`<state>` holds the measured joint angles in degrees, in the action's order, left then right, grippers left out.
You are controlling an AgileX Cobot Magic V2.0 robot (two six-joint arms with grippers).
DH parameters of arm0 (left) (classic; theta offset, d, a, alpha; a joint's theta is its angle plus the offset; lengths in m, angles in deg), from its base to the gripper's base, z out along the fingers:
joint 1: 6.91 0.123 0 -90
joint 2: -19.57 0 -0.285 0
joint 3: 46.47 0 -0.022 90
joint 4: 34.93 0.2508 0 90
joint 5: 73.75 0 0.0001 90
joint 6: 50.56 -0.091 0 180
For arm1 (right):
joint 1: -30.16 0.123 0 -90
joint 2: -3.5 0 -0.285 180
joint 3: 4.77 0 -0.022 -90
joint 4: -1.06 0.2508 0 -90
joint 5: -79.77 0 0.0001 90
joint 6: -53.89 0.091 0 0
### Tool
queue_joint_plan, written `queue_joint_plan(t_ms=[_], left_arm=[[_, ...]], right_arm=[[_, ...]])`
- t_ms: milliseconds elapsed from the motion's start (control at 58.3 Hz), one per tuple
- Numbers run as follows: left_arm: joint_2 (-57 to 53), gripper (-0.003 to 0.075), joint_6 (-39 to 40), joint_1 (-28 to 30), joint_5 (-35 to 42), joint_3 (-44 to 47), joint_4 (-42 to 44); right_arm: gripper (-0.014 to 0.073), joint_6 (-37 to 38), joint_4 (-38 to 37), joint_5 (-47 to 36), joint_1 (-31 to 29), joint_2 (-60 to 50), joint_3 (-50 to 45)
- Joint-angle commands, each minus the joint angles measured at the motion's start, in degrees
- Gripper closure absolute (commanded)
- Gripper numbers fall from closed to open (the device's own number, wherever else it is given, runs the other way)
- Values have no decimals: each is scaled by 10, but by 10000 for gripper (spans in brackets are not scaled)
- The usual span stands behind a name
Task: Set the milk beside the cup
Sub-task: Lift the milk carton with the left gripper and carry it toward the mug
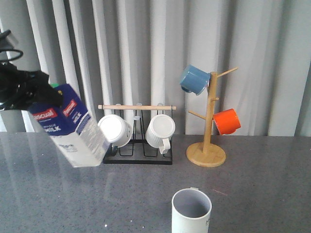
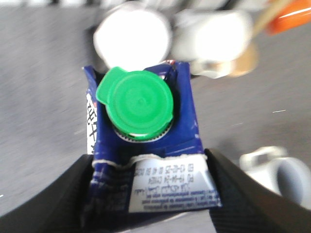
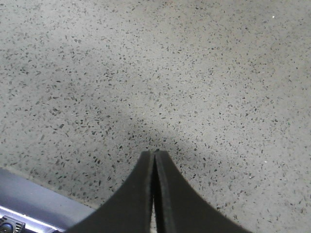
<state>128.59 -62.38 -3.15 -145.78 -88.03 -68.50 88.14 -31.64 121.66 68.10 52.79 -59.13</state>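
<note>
My left gripper is shut on the top of the milk, a blue-and-white carton held tilted in the air at the left, its base off the table. In the left wrist view the green cap and the folded top of the milk sit between my two black fingers. The cup, pale grey-white with a grey inside, stands at the front middle of the table, well right of the carton; it also shows in the left wrist view. My right gripper is shut and empty over bare speckled table.
A black rack with a wooden bar holds two white mugs at the back middle. A wooden mug tree carries a blue mug and an orange mug. Curtains hang behind the grey table.
</note>
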Motion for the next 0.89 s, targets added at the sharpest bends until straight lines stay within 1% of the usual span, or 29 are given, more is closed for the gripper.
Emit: queue_joint_plan(t_ms=[0,103,275,412,686,875], left_arm=[[-32,727,-14,-13,2,-19,-101],[-33,727,-15,-42,2,-19,-102],[-21,726,-15,-107,2,-19,-44],[-8,726,-10,-145,2,-19,-23],[26,726,-1,-194,2,-19,13],[53,723,11,-211,2,-19,49]], right_arm=[[602,2,-24,-22,0,-2,14],[602,2,-24,-22,0,-2,14],[602,2,-24,-22,0,-2,14],[602,2,-24,-22,0,-2,14],[602,2,-24,-22,0,-2,14],[602,2,-24,-23,0,-2,14]])
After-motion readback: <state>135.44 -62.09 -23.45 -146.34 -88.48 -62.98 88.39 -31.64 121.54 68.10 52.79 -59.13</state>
